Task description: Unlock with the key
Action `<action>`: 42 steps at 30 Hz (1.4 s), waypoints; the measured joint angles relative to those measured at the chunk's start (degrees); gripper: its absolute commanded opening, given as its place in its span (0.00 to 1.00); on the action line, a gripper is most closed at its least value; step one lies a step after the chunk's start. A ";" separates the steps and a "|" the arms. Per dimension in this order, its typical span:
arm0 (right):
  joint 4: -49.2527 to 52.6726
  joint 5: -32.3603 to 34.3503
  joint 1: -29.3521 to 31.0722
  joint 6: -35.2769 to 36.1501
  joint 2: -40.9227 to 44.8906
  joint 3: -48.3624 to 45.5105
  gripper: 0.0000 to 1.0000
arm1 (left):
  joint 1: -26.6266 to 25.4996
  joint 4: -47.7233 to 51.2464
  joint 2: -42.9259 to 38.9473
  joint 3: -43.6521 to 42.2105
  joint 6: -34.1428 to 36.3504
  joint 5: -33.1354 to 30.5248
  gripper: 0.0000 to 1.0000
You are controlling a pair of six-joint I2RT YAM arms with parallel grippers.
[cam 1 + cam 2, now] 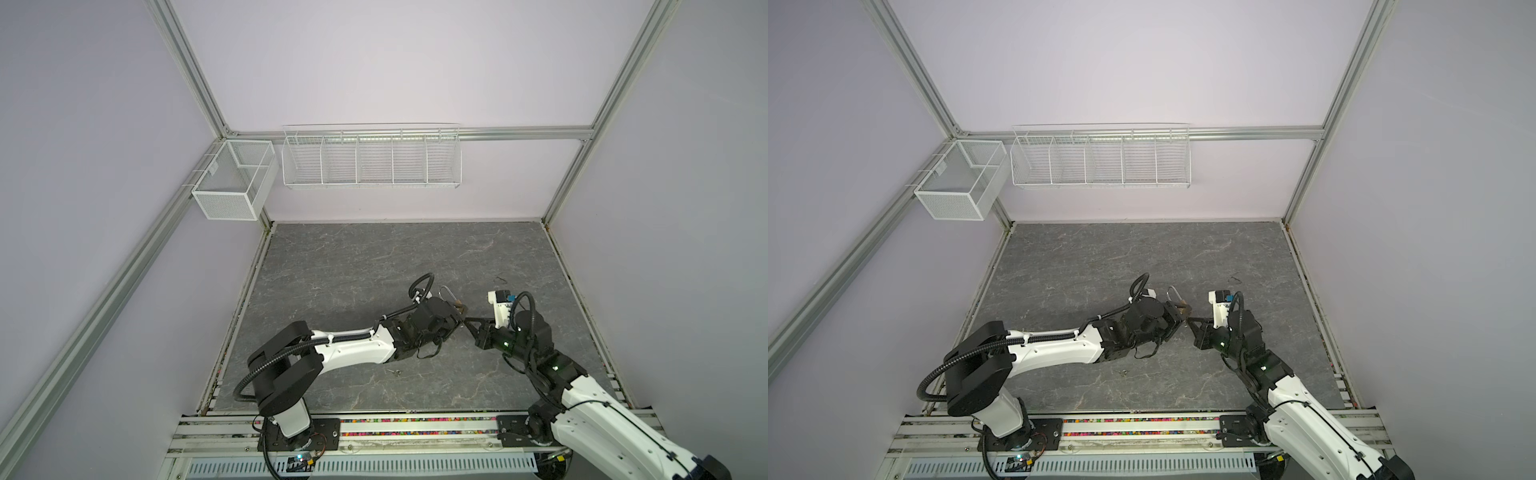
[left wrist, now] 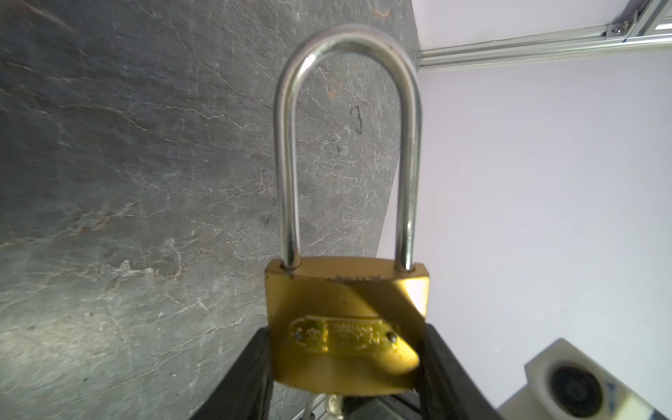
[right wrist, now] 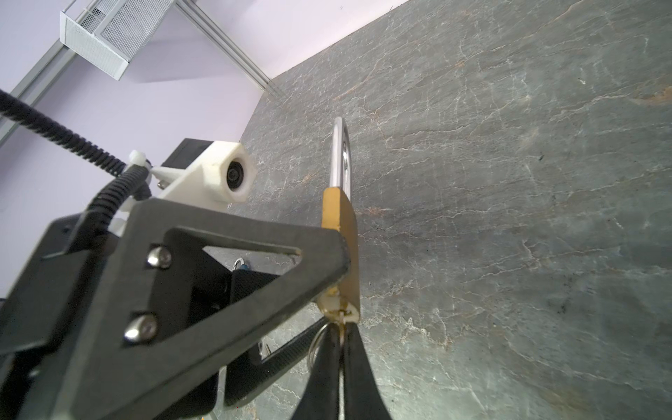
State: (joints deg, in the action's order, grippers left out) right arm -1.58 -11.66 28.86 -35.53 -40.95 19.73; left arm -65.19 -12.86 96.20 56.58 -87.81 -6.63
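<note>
A brass padlock (image 2: 345, 320) with a long steel shackle (image 2: 349, 43) is held above the table by its body, between the fingers of my left gripper (image 2: 345, 363). Both shackle legs sit in the body. In both top views the padlock (image 1: 457, 306) (image 1: 1183, 308) hangs mid-table between the two arms. A key (image 3: 340, 316) sticks in the bottom of the padlock (image 3: 342, 225), and my right gripper (image 3: 340, 338) is shut on its head, with a key ring (image 3: 314, 345) hanging beside the fingers. The right gripper (image 1: 467, 321) meets the lock from the right.
A small metal piece (image 1: 394, 372) lies on the grey stone-pattern table (image 1: 353, 257) in front of the left arm. A small dark bit (image 1: 500, 280) lies behind the right wrist. A wire rack (image 1: 372, 158) hangs on the back wall and a mesh box (image 1: 232, 183) on the left wall.
</note>
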 measured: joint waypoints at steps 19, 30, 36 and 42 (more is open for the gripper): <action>-14.05 -5.22 -2.56 -13.18 -1.90 -2.54 0.06 | 0.24 -13.35 -2.45 -5.57 6.03 -3.41 0.00; -24.96 -6.49 -4.20 -21.29 -4.39 -3.61 0.06 | 1.20 -20.68 -2.08 -5.77 11.69 -3.72 0.00; -21.31 -6.60 -4.39 -20.20 -3.28 -2.23 0.19 | 1.29 -21.11 -2.12 -5.70 13.11 -3.26 0.00; -2.82 -3.74 -4.28 -12.09 3.17 3.45 0.69 | 1.77 -13.29 -4.83 -3.45 14.82 1.51 0.00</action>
State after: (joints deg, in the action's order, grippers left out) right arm -4.40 -15.40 24.58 -47.62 -37.78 23.18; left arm -63.42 -26.15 91.37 53.12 -72.99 -5.13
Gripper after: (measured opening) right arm 0.580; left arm 0.537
